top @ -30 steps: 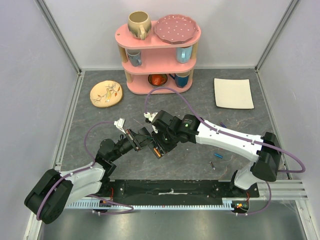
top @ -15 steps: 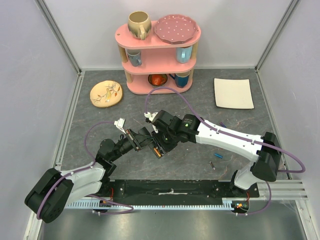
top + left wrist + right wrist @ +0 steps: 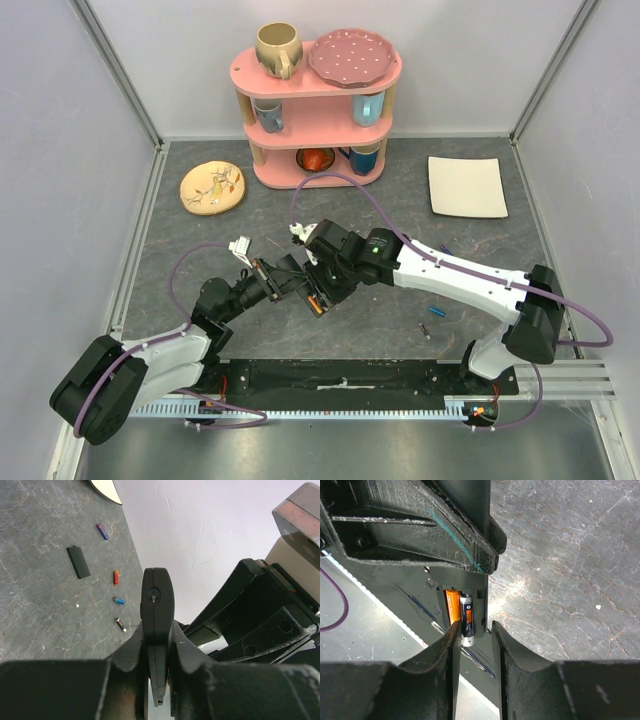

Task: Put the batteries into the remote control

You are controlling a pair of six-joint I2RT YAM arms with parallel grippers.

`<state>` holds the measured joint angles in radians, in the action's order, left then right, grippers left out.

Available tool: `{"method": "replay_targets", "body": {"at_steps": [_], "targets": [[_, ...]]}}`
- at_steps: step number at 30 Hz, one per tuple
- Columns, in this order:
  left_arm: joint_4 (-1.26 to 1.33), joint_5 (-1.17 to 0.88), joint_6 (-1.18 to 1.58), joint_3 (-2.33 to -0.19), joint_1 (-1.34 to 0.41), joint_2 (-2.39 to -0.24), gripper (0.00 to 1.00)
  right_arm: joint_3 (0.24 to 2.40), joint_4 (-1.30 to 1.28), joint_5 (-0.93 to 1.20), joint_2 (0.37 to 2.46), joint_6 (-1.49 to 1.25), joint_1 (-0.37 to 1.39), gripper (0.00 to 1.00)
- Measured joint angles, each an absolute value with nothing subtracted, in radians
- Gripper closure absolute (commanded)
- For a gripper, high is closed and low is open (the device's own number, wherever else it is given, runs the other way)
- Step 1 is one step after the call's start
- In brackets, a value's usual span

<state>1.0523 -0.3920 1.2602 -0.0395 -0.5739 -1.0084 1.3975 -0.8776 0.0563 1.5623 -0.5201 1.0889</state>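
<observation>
My left gripper (image 3: 157,647) is shut on the black remote control (image 3: 156,605), held edge-on above the table; in the top view they are at centre (image 3: 292,284). The right wrist view shows the remote's open slot (image 3: 482,605) with an orange battery (image 3: 452,607) and a dark blue battery (image 3: 466,617) side by side. The blue one sticks out past the slot's end. My right gripper (image 3: 472,635) is open, its fingers either side of the slot's end, the left finger beside the blue battery. In the top view it is against the remote (image 3: 322,285).
Loose batteries lie on the table: blue-purple (image 3: 102,531), orange-red (image 3: 116,577), blue (image 3: 119,600), grey (image 3: 120,624). A flat black cover (image 3: 78,562) lies near them. A pink shelf (image 3: 318,75) with crockery, a yellow plate (image 3: 212,187) and a white square plate (image 3: 467,186) stand at the back.
</observation>
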Motion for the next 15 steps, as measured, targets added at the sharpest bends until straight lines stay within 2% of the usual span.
{"method": "replay_targets", "body": {"at_steps": [15], "targets": [[1.054,-0.395,1.26,-0.039,-0.58,-1.012,0.98,1.407,-0.878,0.044,1.557,-0.516,1.081,0.62]]}}
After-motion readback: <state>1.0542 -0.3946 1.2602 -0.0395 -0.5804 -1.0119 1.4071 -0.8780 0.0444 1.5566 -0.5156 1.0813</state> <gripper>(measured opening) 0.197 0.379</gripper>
